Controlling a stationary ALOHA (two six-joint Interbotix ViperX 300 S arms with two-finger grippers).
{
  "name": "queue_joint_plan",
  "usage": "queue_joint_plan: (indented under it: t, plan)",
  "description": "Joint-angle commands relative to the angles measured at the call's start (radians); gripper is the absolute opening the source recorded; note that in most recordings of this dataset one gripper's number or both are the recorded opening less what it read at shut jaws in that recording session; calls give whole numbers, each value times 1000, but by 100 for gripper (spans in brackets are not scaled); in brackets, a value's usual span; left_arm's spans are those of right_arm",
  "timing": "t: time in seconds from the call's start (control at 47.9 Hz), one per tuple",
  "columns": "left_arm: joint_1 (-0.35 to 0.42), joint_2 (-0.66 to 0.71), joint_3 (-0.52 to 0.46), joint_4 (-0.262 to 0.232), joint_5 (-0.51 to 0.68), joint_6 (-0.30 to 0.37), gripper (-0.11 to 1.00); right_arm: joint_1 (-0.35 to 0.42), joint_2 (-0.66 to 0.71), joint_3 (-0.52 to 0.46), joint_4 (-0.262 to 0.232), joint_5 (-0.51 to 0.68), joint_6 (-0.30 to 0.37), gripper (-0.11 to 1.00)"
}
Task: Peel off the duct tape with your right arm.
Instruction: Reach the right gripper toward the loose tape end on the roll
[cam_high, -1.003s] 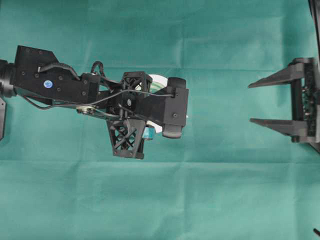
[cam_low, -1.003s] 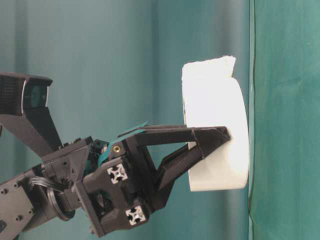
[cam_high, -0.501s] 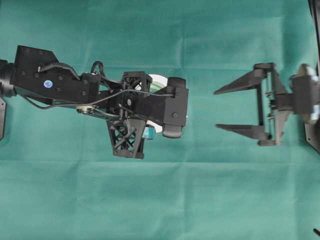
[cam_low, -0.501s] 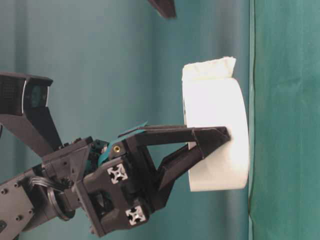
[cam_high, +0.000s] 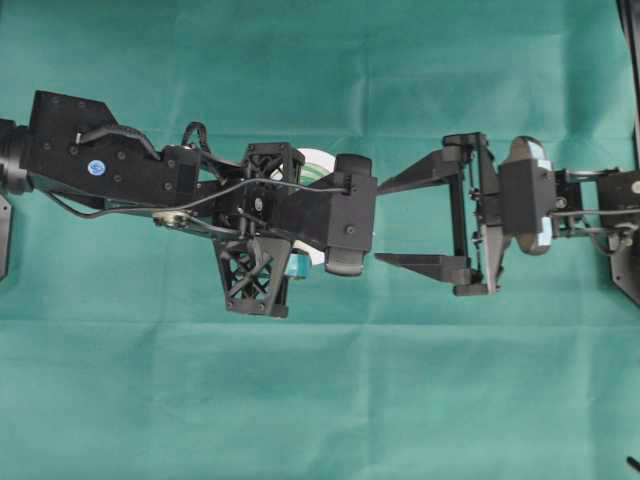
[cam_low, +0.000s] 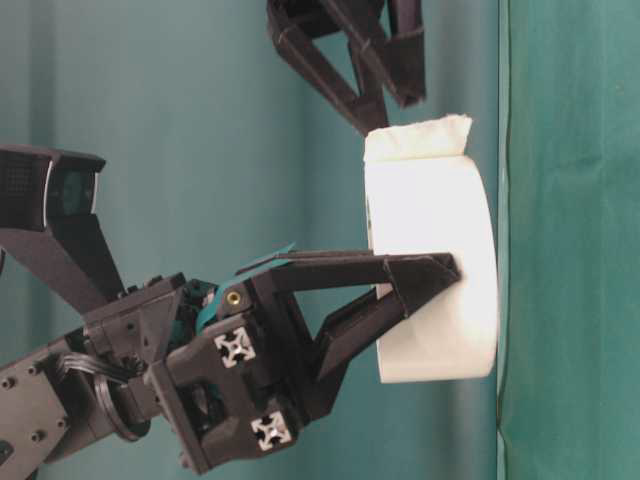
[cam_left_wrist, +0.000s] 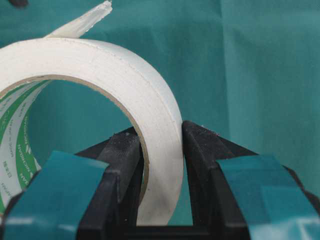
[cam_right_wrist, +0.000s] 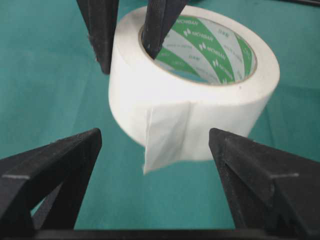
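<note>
The tape (cam_right_wrist: 192, 100) is a white roll with a core printed in green and white. A short loose strip (cam_right_wrist: 167, 137) hangs off its outer face, its free edge ragged. The roll is held above the green cloth (cam_high: 320, 400), near the middle of the overhead view, mostly hidden there under the left arm.

The left gripper (cam_left_wrist: 161, 142) pinches the roll's wall: one finger sits inside the core, the other presses on the outer white face. Teal pads cover the backs of both fingers in the left wrist view. In the table-level view the same gripper (cam_low: 425, 275) clamps the roll near its middle.

The right gripper (cam_high: 385, 223) has its two long pointed fingers spread wide, holding nothing. In the overhead view its tips sit just beside the left gripper's camera housing, pointing toward the roll. From the right wrist view, the spread fingers (cam_right_wrist: 55, 165) frame the strip, one on each side, apart from it. In the table-level view the tips (cam_low: 370, 110) hover close to the strip's end; whether they touch cannot be told.
</note>
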Motion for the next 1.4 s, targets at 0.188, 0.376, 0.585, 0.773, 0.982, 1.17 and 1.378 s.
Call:
queue_joint_plan:
  t: [0.188, 0.376, 0.585, 0.773, 0.982, 1.17, 1.378]
  plan:
    - [-8, -38, -29, 5, -6, 3, 21, -11, 32, -32, -2, -25, -2, 83]
    - [-17, -40, -29, 5, -6, 3, 21, -15, 38, -32, -2, -48, 0, 82]
    - [-20, -40, -29, 5, -6, 3, 21, -14, 66, -44, 2, -60, 0, 62]
    - [-23, -40, -29, 5, -5, 3, 21, -15, 75, -46, 3, -60, 3, 18]
    - [-23, -41, -28, 5, -6, 3, 21, -15, 75, -41, 3, -60, 3, 11]
    - [-25, -41, -28, 3, -5, 3, 21, -15, 72, -37, 3, -55, 3, 9]
    - [-26, -44, -26, 5, -6, 3, 21, -15, 55, -20, 3, -60, 5, 6]
